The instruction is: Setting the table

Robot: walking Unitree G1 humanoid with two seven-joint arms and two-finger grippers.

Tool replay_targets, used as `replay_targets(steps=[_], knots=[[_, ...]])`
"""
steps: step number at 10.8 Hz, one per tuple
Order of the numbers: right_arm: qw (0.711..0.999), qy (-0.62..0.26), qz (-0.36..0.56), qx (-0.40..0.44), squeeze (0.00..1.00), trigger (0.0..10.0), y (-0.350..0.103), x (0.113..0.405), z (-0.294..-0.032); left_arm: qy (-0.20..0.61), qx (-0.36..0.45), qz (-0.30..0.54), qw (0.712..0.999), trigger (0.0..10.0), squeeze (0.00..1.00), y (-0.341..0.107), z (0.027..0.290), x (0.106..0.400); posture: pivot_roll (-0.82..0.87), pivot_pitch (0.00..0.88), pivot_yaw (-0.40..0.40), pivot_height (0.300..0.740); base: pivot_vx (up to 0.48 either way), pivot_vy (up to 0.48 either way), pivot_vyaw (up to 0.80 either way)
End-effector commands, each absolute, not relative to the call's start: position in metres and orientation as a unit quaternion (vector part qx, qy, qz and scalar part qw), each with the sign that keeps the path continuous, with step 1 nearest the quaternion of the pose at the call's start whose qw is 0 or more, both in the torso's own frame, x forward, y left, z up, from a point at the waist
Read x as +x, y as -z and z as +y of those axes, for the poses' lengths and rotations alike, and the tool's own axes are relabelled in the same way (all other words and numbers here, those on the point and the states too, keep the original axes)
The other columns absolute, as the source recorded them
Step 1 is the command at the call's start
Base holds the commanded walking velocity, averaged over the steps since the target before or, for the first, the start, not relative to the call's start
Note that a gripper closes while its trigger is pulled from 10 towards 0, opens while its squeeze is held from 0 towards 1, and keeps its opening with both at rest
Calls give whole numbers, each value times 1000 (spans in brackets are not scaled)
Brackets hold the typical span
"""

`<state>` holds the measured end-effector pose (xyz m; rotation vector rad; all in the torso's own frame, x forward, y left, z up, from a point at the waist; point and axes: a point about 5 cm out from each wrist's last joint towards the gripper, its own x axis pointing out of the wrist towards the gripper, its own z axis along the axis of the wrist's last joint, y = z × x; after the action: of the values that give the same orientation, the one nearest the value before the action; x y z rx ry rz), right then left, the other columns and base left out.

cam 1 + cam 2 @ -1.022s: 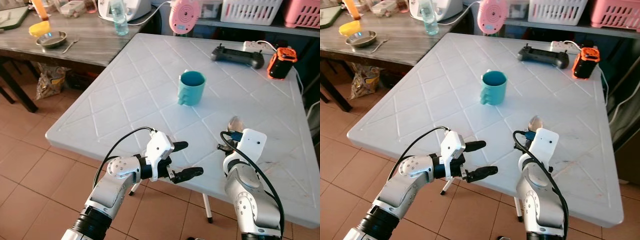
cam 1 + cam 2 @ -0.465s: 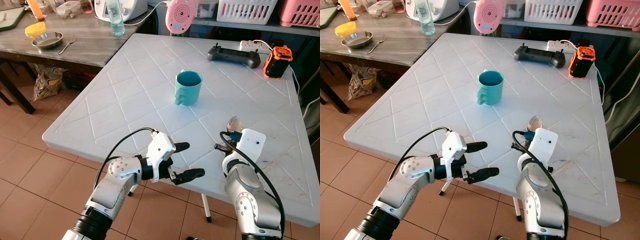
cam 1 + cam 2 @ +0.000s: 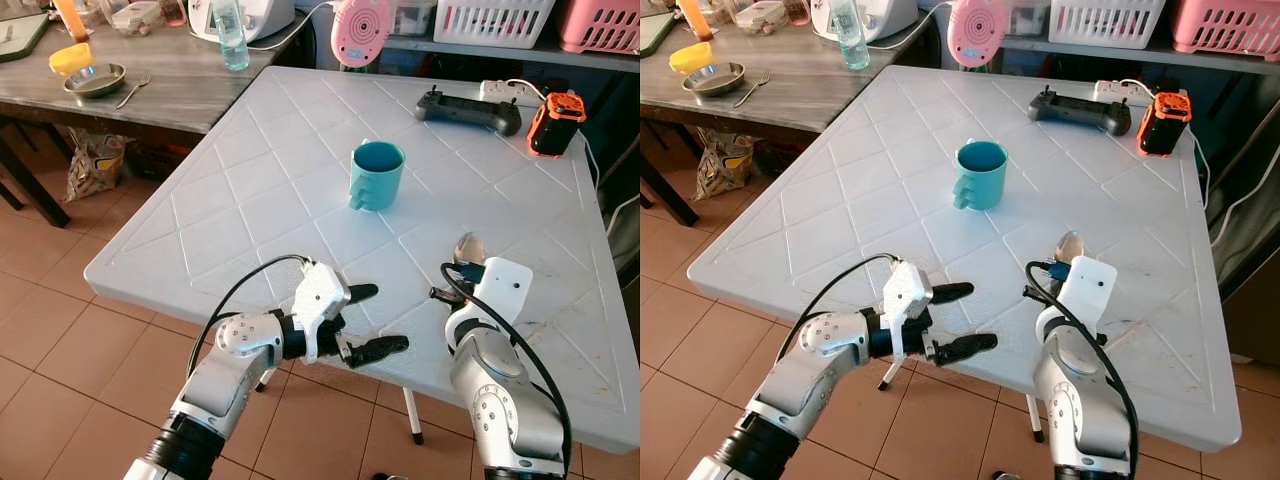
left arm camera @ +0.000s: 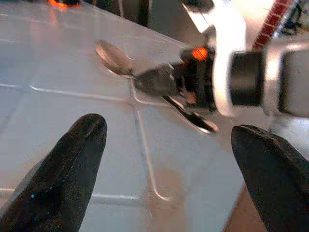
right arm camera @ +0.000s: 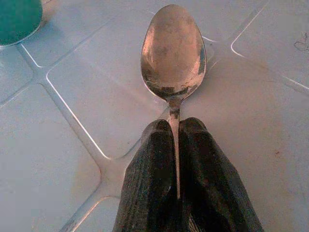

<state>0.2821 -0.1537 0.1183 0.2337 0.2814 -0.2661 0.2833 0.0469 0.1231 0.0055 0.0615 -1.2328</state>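
Looking down, you see a white tabletop [image 3: 250,200] with a raised diamond pattern, standing on a terracotta tile floor [image 3: 40,330]. A grey wooden table [image 3: 150,80] stands against its far left side, carrying a metal bowl [image 3: 94,80], a fork [image 3: 133,92] and a clear bottle [image 3: 231,35]. Along the back you have a pink fan [image 3: 362,30], a white basket [image 3: 488,20] and a pink basket [image 3: 605,22]. On the white tabletop, a teal mug [image 3: 377,175] stands near the middle, with a black controller [image 3: 468,106] and an orange-and-black device [image 3: 558,124] at the far right.

Your left end effector [image 3: 362,320] hangs over the near edge of the tabletop with its fingers spread wide, holding nothing. Your right end effector [image 5: 176,150] is closed tight on the handle of a metal spoon [image 5: 174,55], whose bowl lies face up, low over the tabletop or on it, nearer you than the mug and to its right.
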Motion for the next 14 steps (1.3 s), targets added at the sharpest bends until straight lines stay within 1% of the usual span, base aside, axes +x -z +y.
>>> replay_targets(steps=[1,3,5,6,7,8,9,10,11,12,14], knots=[[974,96,155,133,0,0,-111,277,-134,568,2,18,823,10000,0,-129,49,289,-57,142,61,740,0,0,0],[984,101,107,105,0,0,-122,277,-144,534,-12,-2,845,10000,0,-137,54,300,-53,130,54,740,0,0,0],[990,105,49,75,0,0,-137,275,-154,486,-9,-21,874,10000,0,-140,60,310,-54,112,49,740,0,0,0],[991,113,33,65,0,0,-140,274,-158,478,-11,-24,878,10000,0,-140,61,312,-53,110,48,740,0,0,0],[991,128,-11,31,0,0,-150,268,-167,453,-14,-39,890,10000,0,-143,63,317,-52,101,44,740,0,0,0],[991,128,-31,18,0,0,-154,266,-169,437,-16,-46,898,10000,0,-145,65,320,-52,95,43,740,0,0,0],[990,134,-53,-8,0,0,-161,264,-173,407,-13,-59,911,10000,0,-148,68,326,-53,89,42,740,0,0,0],[986,148,-71,-38,0,0,-167,261,-180,344,0,-76,936,10000,0,-153,77,337,-54,79,39,740,0,0,0],[986,148,-74,-35,0,0,-168,260,-181,328,0,-72,942,10000,0,-153,79,340,-55,78,40,740,0,0,0],[983,155,-88,-36,0,10000,-172,258,-184,299,-1,-72,951,10000,0,-154,84,346,-57,72,43,740,0,0,0],[982,162,-96,-37,0,10000,-174,257,-185,287,-4,-72,955,10000,0,-154,84,349,-58,71,44,740,0,0,0]])
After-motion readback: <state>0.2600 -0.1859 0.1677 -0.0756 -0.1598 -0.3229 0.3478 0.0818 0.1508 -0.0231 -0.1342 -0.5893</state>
